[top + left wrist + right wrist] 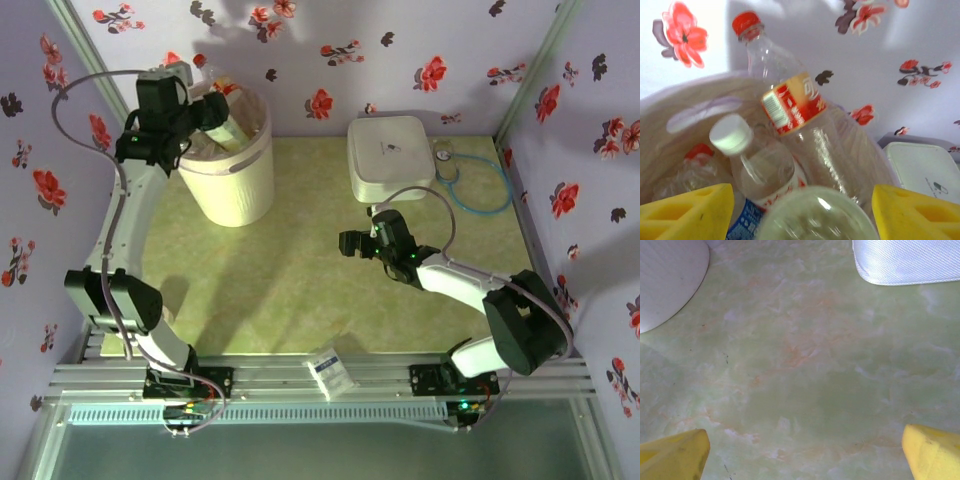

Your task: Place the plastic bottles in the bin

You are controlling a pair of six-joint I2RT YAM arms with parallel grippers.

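The left pincer [222, 108] hangs over the mouth of the bin [232, 185], the tall cream bucket at the far left of the green counter [300, 290]. In the left wrist view its yellow fingers [687, 212] stand well apart, and the round clear base of a greenish bottle [815, 215] sits between them. The base comes up to the right finger, and a sliver of a blue label [744, 222] shows on the left side. The fingers are opening and letting that bottle go.

Beneath it, inside the lilac-edged liner rim [695, 112], lie more plastic bottles. A red-capped bottle [790, 100] with a red-white label leans up past the rim, a white-capped bottle [752, 160] lies tilted beside it, and a crumpled one with a red cap [697, 152] lies at the left.

The right pincer [347, 243] hovers above bare counter [805, 355] near the white box [390, 155]. Its fingers [675, 455] are spread wide with nothing between them. A stethoscope [470, 185] lies beside the box.
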